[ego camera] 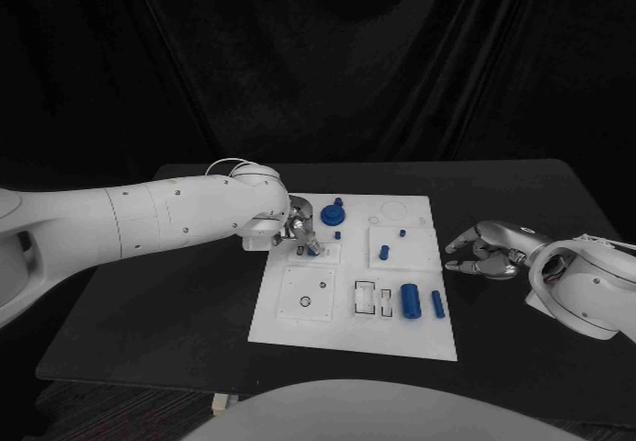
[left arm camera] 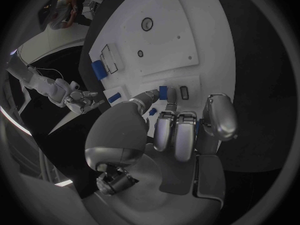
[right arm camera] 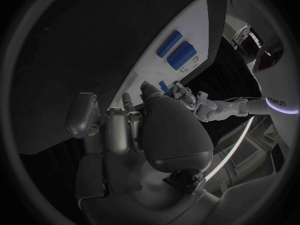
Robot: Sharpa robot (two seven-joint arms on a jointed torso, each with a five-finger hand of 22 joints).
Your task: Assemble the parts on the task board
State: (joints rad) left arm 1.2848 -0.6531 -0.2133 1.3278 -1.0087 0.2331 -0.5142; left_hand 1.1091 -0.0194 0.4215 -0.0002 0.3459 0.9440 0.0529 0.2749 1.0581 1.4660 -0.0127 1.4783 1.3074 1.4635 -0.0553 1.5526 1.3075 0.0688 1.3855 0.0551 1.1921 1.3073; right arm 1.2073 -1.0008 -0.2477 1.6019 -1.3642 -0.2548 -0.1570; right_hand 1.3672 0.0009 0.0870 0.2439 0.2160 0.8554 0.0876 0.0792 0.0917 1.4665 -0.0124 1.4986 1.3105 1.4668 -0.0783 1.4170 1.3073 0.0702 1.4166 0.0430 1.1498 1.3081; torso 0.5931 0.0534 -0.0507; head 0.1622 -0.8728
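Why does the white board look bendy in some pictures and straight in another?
In the left wrist view the task board curves because a fisheye lens bends straight edges; in the right wrist view its edge bows the same way; in the head view the board keeps straight sides, bright against the black table.

Matt white task board (ego camera: 347, 312), glossy blue plastic parts (ego camera: 411, 300), black cloth backdrop (ego camera: 345, 83).

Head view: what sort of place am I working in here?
Probably a lab test bench: a black table against dark drapes, with a white task board of cut-out slots carrying small blue parts, and nothing homely about it.
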